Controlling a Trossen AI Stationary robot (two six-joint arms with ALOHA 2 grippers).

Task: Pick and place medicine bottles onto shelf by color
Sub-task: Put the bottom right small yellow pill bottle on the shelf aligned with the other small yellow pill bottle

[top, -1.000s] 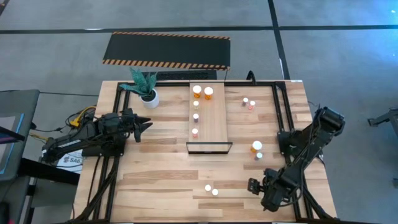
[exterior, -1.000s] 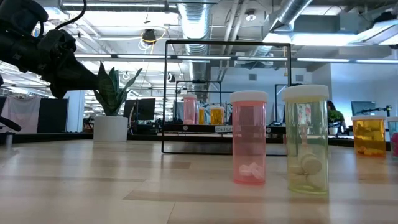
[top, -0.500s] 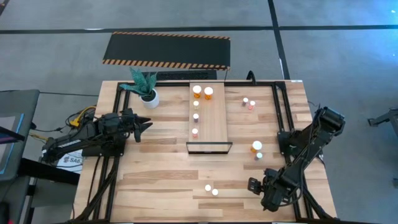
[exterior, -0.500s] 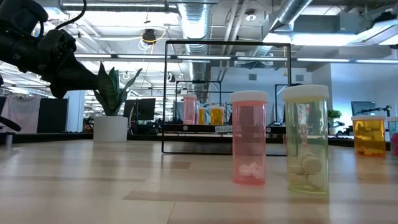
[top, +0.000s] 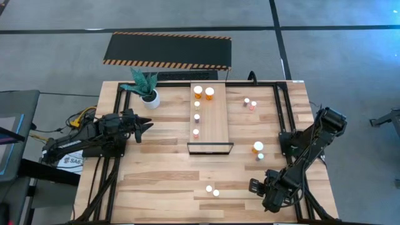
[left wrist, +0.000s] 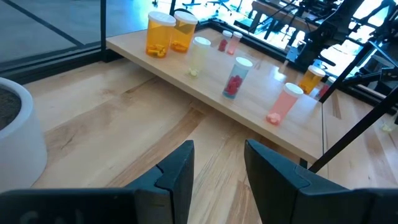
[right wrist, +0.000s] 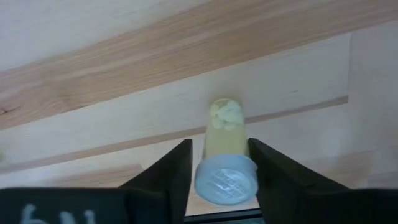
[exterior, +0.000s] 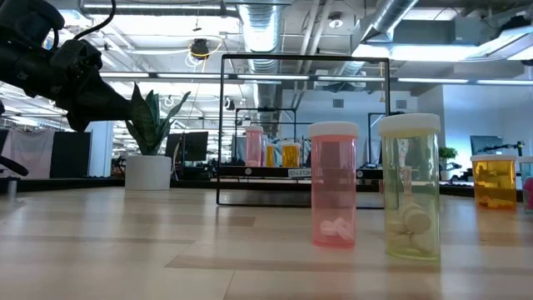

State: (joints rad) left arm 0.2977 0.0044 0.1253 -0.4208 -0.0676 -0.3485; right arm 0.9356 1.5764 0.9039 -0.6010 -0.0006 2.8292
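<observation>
The shelf (top: 215, 128) lies mid-table with two orange bottles (top: 204, 93) and three smaller ones (top: 197, 117) standing on it. Loose bottles stand on the tabletop: two far right (top: 250, 102), an orange one with a small one (top: 258, 150), and a pair near the front edge (top: 212, 190). My right gripper (top: 254, 185), near the front right, is closing on a yellowish white-capped bottle (right wrist: 224, 134). My left gripper (top: 147, 125) hovers open left of the shelf, nothing between its fingers (left wrist: 217, 165). My right gripper has the yellowish bottle between its two fingers, which sit on either side of its white cap (right wrist: 205, 179) and upper body. The cap faces the wrist and the bottle's bottom (right wrist: 224, 112) points away toward the tabletop. Whether the bottle rests on the table I cannot tell.
A white pot with a green plant (top: 149, 94) stands at the far left of the table. A dark frame (top: 210, 149) closes the shelf's near end. Black rails (top: 278, 112) run along the table's sides. Bare planks lie between the left arm and the shelf.
</observation>
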